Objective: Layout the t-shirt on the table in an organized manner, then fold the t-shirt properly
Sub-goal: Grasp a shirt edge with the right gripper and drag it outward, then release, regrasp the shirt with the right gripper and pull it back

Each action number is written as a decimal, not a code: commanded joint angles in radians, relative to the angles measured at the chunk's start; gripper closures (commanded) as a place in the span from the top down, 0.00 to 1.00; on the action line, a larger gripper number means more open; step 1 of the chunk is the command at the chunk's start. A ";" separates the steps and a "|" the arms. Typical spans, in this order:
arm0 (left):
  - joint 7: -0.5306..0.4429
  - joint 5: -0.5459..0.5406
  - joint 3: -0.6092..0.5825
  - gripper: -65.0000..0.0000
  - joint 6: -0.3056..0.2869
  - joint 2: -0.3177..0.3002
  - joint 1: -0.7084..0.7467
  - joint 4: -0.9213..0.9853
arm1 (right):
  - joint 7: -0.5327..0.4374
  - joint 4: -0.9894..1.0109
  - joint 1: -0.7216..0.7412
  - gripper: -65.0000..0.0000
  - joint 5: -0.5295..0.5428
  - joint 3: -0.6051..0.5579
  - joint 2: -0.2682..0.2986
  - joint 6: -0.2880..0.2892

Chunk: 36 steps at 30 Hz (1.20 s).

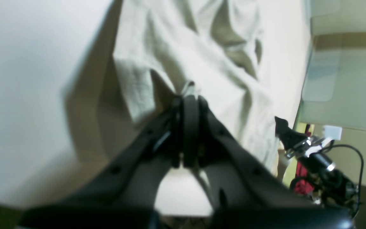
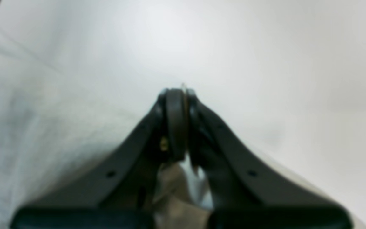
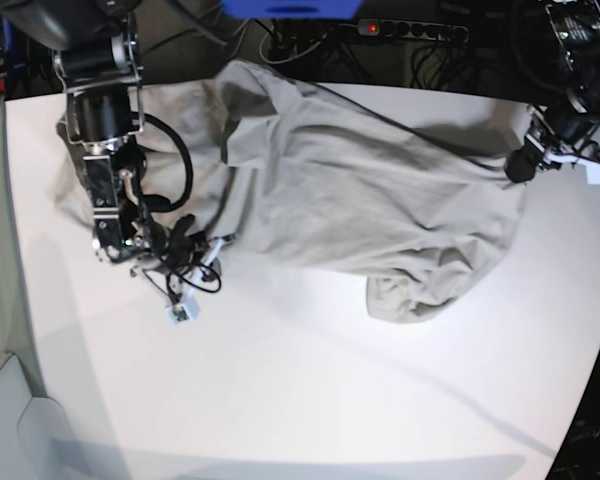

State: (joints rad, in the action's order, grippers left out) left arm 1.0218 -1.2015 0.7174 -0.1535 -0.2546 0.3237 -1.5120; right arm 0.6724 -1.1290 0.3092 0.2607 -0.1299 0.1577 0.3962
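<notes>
The light grey-beige t-shirt [image 3: 360,190] lies crumpled across the far half of the white table [image 3: 300,400], with a bunched fold [image 3: 420,290] toward the front. At the shirt's right edge, my left gripper [image 3: 517,168] is pinched shut on a bit of cloth; in the left wrist view the gripper [image 1: 189,97] shows cloth bunched at its tips, and wrinkled t-shirt [image 1: 202,47] lies beyond. My right gripper [image 3: 208,245] is at the shirt's left edge. In the right wrist view it [image 2: 178,90] is shut with a thin strip of t-shirt [image 2: 11,111] cloth between the jaws.
A power strip and cables [image 3: 410,30] run along the back beyond the table. The table's curved edge [image 3: 590,380] falls away at the right. The right arm's wrist and cables [image 1: 316,159] show at the left wrist view's lower right.
</notes>
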 commanded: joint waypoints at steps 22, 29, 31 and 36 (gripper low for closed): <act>-0.005 -0.045 0.008 0.00 0.013 -0.016 0.015 -0.014 | -0.024 -0.449 0.107 0.00 0.016 0.223 -0.002 0.000; -0.004 -0.045 0.008 0.00 0.013 -0.016 0.022 -0.014 | -0.019 -0.434 0.239 0.00 0.016 0.289 0.001 -0.013; -0.004 -0.048 0.008 0.00 0.013 -0.016 0.036 -0.015 | -0.023 -0.394 0.284 0.00 0.016 0.290 0.004 -0.066; -0.007 -0.053 0.008 0.00 0.012 -0.016 0.058 -0.023 | -0.027 -0.265 0.388 0.00 0.016 0.296 0.024 -0.096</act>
State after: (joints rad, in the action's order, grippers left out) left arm 1.0187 -1.2022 0.7181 -0.1539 -0.2550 0.3794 -1.5143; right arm 0.6804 -1.3758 0.6571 0.2680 0.1635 0.1738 0.3084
